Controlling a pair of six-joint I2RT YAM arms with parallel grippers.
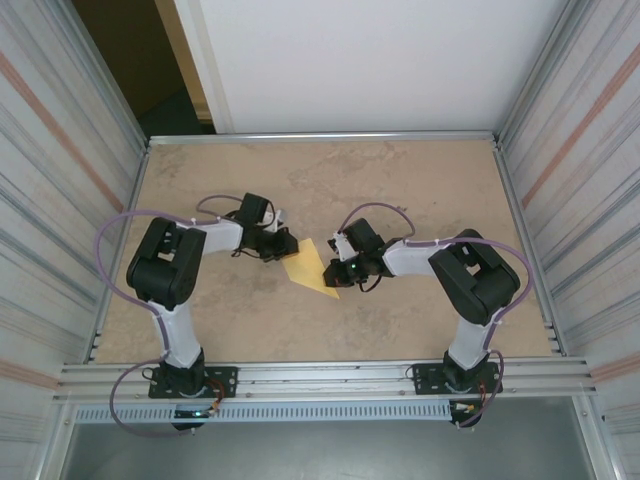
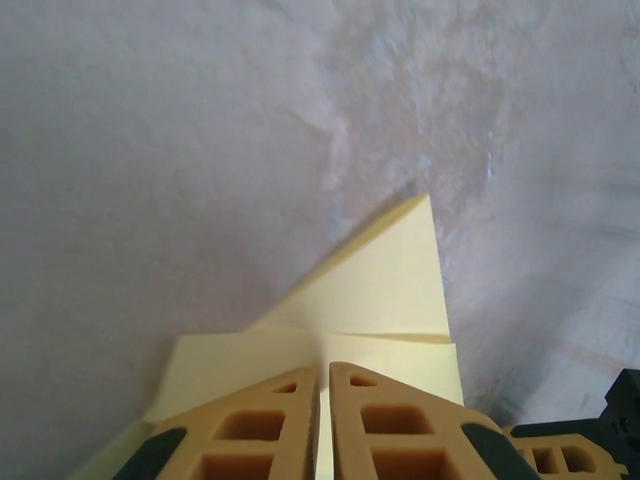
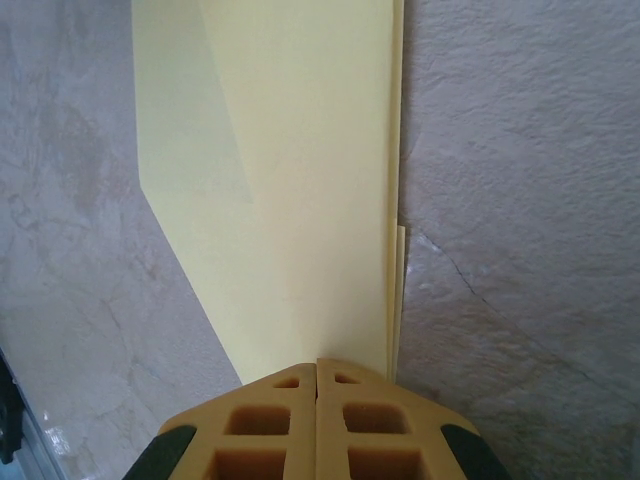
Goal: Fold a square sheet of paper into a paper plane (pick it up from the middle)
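The square sheet of paper (image 1: 309, 268) is pale yellow and folded into a smaller pointed shape. It lies at the table's centre between both grippers. My left gripper (image 1: 287, 246) sits at its upper left edge. In the left wrist view that gripper (image 2: 323, 375) is slightly open at the paper (image 2: 380, 300), and a yellow sliver shows between its fingers. My right gripper (image 1: 336, 268) is at the paper's lower right end. In the right wrist view it (image 3: 317, 365) is shut, jaws fully together, tips against the layered paper (image 3: 300, 200). I cannot tell whether it pinches any paper.
The mottled beige table (image 1: 400, 190) is walled by corrugated metal panels on both sides and a white panel behind. An aluminium rail (image 1: 320, 375) at the near edge carries both arm bases.
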